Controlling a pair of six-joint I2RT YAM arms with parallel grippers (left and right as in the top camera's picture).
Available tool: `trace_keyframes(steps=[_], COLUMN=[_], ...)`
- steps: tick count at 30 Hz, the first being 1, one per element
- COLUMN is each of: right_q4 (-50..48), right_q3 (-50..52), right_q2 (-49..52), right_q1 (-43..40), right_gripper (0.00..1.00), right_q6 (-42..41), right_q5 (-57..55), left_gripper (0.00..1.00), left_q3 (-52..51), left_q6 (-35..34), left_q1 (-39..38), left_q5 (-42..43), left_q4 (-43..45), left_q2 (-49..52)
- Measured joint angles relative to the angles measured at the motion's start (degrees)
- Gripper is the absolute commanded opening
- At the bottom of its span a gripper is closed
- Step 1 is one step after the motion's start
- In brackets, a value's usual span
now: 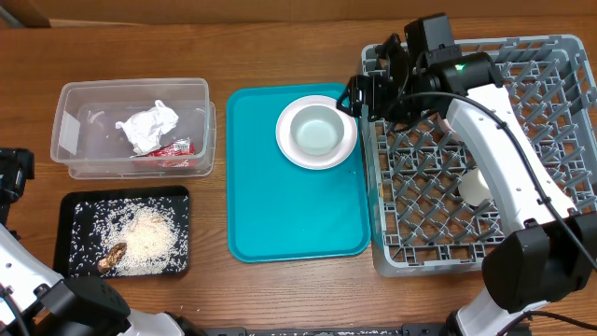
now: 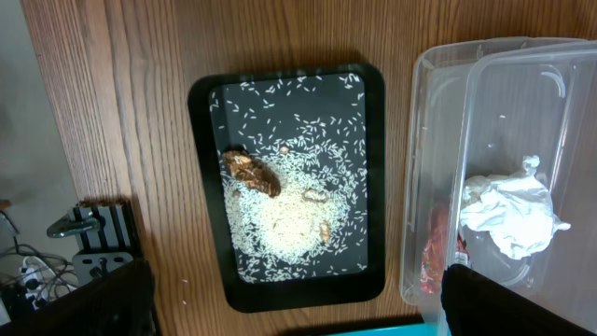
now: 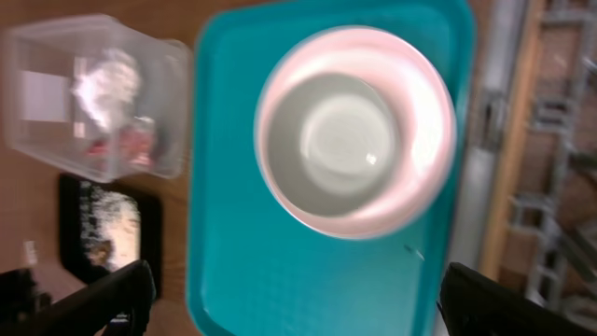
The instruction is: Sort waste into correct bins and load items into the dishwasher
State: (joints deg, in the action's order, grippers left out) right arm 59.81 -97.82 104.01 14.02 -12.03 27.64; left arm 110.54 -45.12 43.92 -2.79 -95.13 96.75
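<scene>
The waste looks sorted: the crumpled napkin [image 1: 147, 126] and red wrapper [image 1: 173, 148] lie in the clear tub [image 1: 70, 103], and the rice [image 1: 145, 233] with its brown scraps [image 1: 114, 258] lies in the black tray [image 1: 70, 215], so dry rubbish is kept apart from food. The right end effector [image 1: 362, 93] hangs wide open and empty at the dish rack's [image 1: 560, 56] left edge, just beside the white bowl [image 1: 317, 131] on the teal tray [image 1: 280, 215], I'd guess lined up to take it; a white piece [image 1: 476, 187] in the rack may be a cup. The left end effector [image 2: 298, 313], open and empty too, hovers above the black tray.
</scene>
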Motion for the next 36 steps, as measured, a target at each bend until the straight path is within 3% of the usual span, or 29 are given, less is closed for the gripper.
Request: trace_keyframes(steps=[5, 16, 23, 36], right_q4=[-3.91, -7.15, -11.04, -14.36], right_q3=[0.00, 0.00, 0.00, 0.00], right_q2=[0.00, 4.81, 11.82, 15.61], right_q1=[2.34, 16.00, 18.82, 21.40], right_gripper=[1.00, 0.99, 0.98, 0.82], right_q6=[-1.46, -5.46, -7.45, -8.76], right_q5=[-0.15, -20.68, -25.62, -27.69], left_gripper=[1.00, 1.00, 1.00, 1.00], left_q3=[0.00, 0.00, 0.00, 0.00], left_q6=[0.00, 0.00, 0.02, 0.00], left_q1=[0.00, 0.00, 0.00, 0.00], left_q5=[0.00, 0.00, 0.00, 0.00], left_q4=[0.00, 0.00, 0.02, 0.00], left_q2=[0.00, 0.00, 0.00, 0.00])
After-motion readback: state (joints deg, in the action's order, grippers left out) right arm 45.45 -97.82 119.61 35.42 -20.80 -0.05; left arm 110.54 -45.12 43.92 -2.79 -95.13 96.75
